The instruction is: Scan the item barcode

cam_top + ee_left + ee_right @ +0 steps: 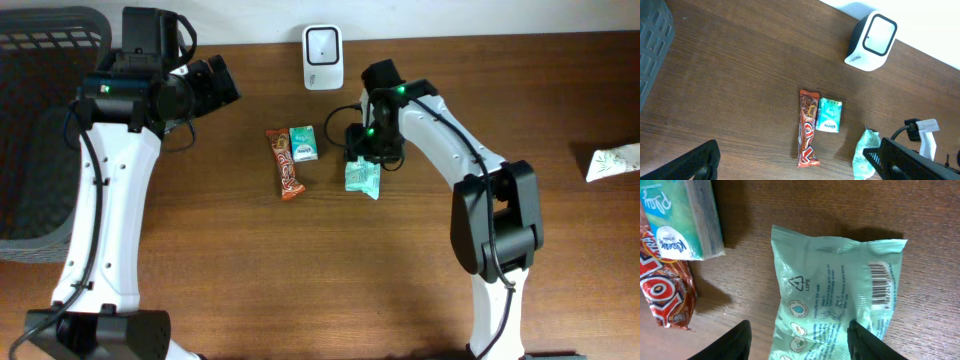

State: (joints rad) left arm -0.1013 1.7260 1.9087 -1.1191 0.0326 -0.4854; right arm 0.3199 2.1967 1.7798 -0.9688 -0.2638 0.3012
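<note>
Right claw [799, 336] stood partly spread, astride the mint packet [835, 295], gripping nothing, perhaps brushing it. Packet lay flat mid-frame on the worktop [840, 205], barcode [883, 284] up at its right edge. Left claw [792, 152] gaped wide, empty.

Left arm [108, 210]: upright, wrist turned to the right; left gripper [222, 82] with jaws spread fully wide. Right arm [452, 140]: elbow bent, reaching inward; right gripper [799, 330] pointing down, jaws partly apart.
</note>
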